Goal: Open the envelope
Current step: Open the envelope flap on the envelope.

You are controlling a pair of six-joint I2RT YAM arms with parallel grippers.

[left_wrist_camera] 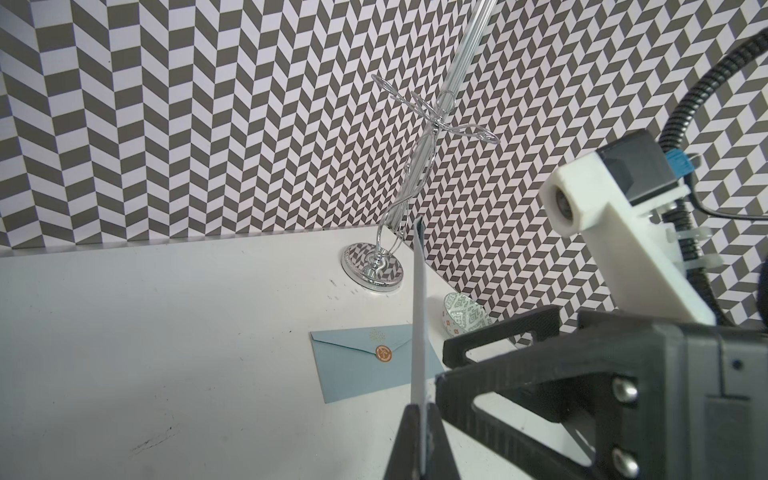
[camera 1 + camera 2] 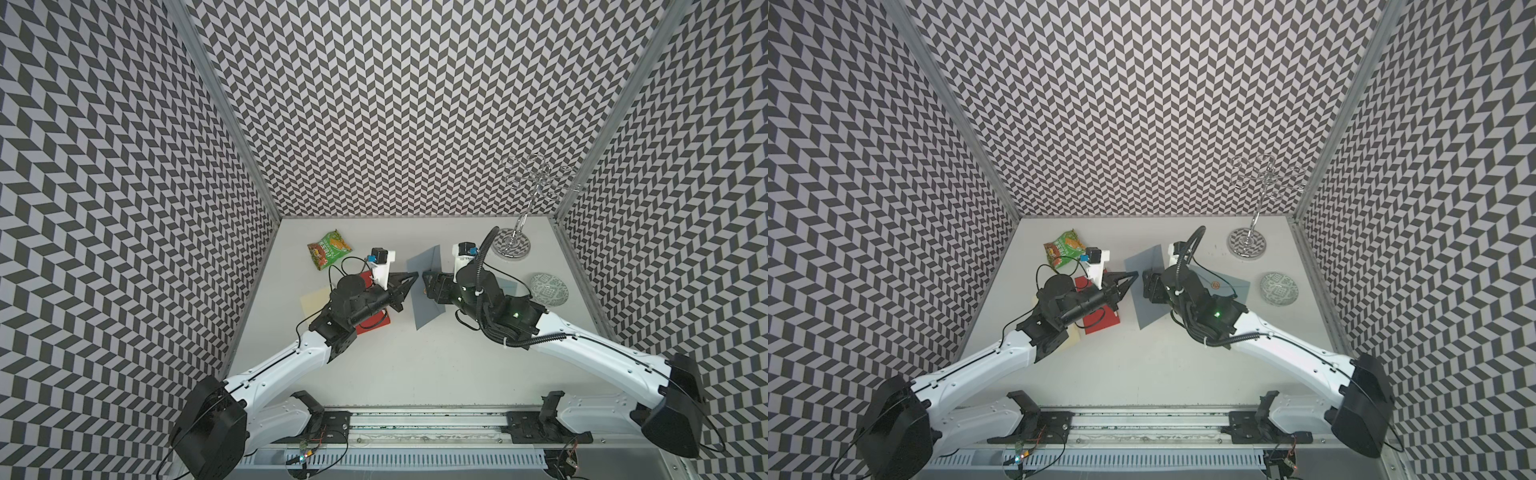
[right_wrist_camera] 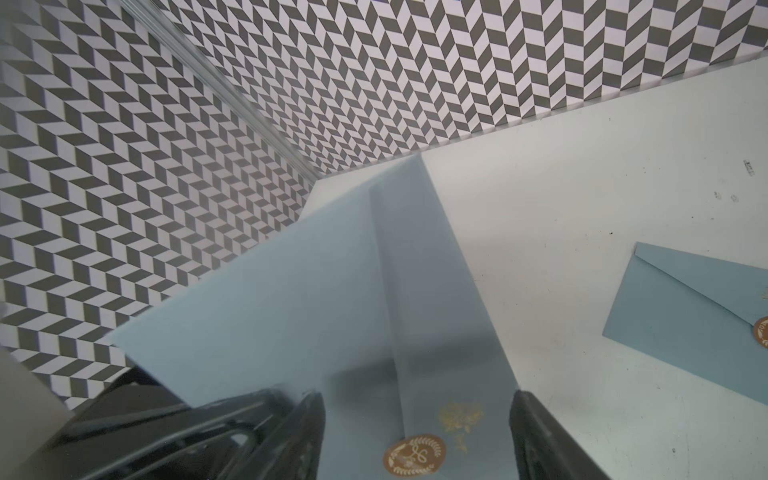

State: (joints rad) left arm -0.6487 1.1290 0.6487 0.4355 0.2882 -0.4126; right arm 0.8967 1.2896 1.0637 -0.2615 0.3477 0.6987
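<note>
A blue-grey envelope (image 2: 424,299) (image 2: 1148,291) stands on edge above mid-table. My left gripper (image 2: 415,275) (image 2: 1136,274) is shut on one of its edges; in the left wrist view the envelope (image 1: 419,324) shows edge-on, rising out of that gripper (image 1: 422,419). From the opposite side my right gripper (image 2: 424,283) (image 2: 1145,282) meets it, open. In the right wrist view the envelope (image 3: 291,299) fills the middle. Its flap tip with a round bronze seal (image 3: 414,455) lies between the right gripper's (image 3: 415,419) spread fingers, which do not pinch it.
A second blue envelope (image 2: 1229,286) (image 1: 361,370) (image 3: 685,307) lies flat under the right arm. A red envelope (image 2: 374,322) and a cream one (image 2: 313,303) lie under the left arm. At the back are a snack packet (image 2: 329,249), a chrome stand (image 2: 514,245) and a patterned bowl (image 2: 548,289).
</note>
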